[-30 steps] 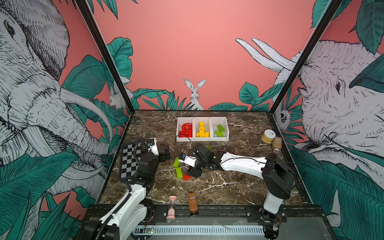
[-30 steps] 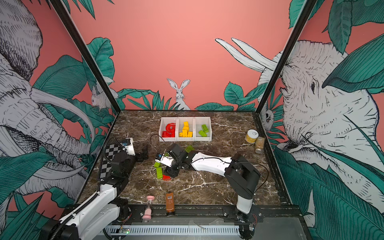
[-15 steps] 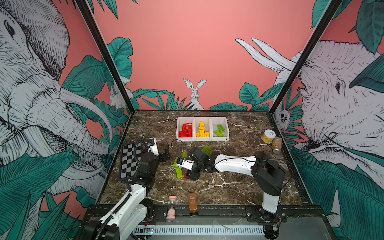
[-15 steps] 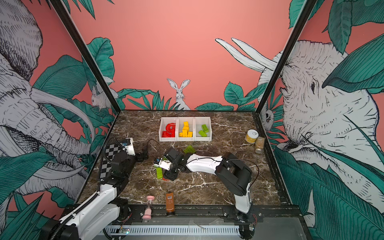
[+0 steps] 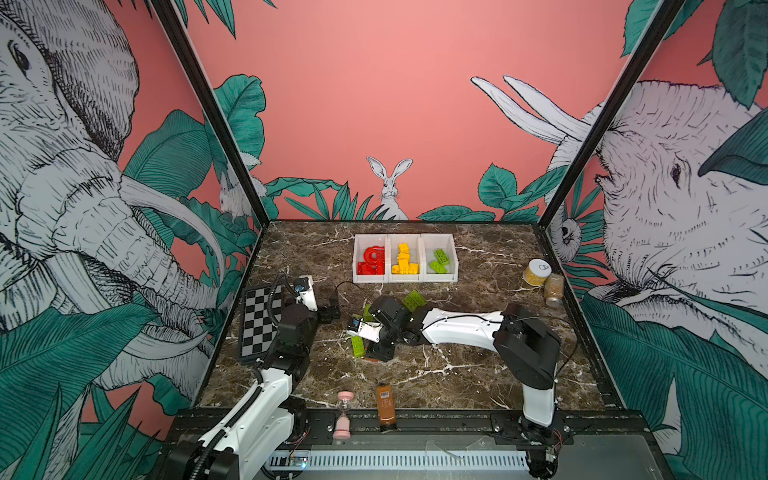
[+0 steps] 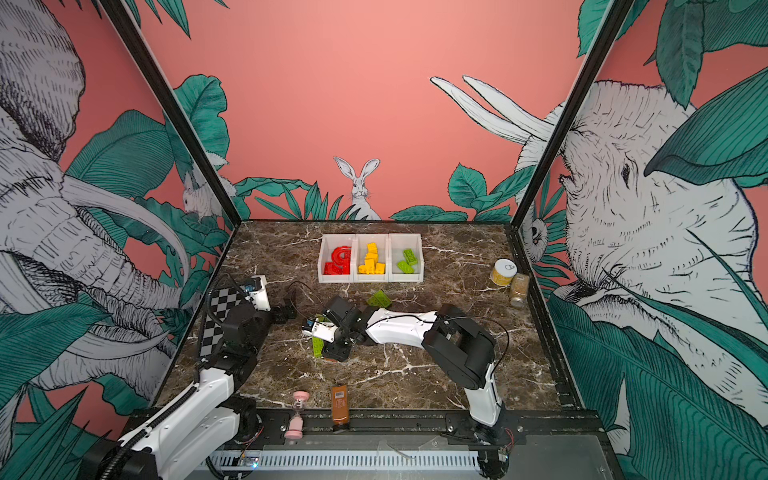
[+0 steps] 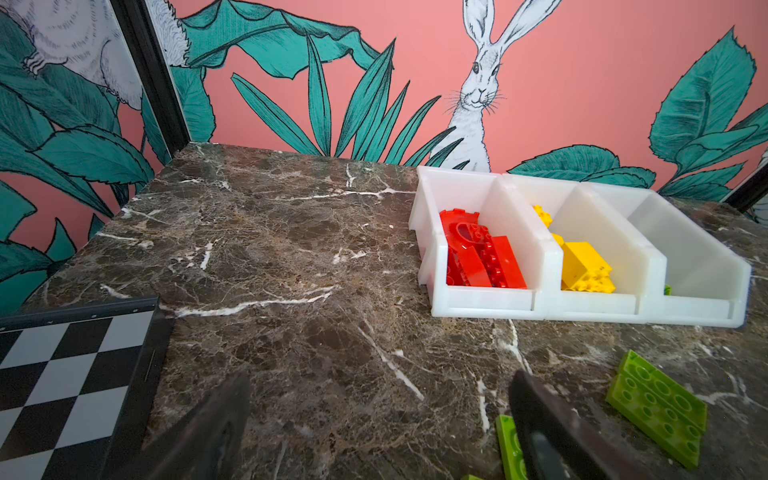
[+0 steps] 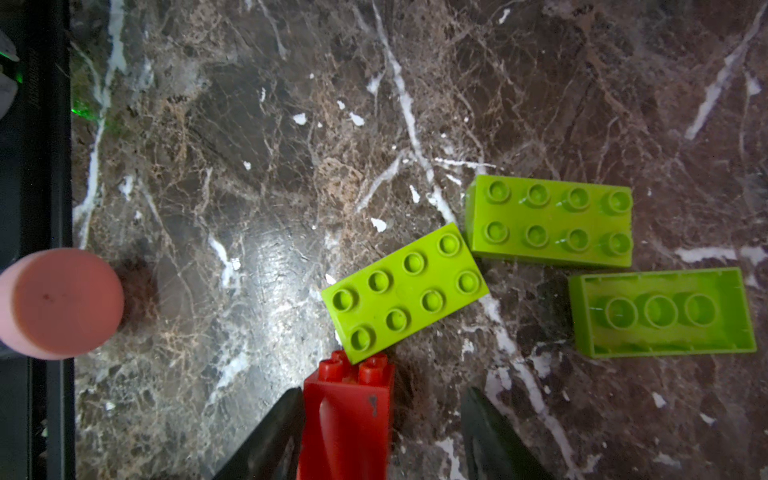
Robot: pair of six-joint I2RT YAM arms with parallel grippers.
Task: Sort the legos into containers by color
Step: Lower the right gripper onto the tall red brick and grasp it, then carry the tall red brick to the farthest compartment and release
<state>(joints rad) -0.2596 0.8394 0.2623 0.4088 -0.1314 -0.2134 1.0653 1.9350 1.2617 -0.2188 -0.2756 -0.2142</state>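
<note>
Holds left arm [image 5: 266,395] folded at the left, elbow raised, left gripper [image 7: 374,424] aimed forward and slightly down, jaws spread wide. Stretches right arm [image 5: 457,330] low across the middle, wrist bent down, right gripper [image 8: 380,399] angled down, jaws partway apart, fingers [image 8: 270,436] dark, tapered.

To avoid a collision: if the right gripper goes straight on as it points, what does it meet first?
Probably the red brick, which sits between its open fingers; just beyond, a green brick lies at its studded end. Depth is unclear.
</note>
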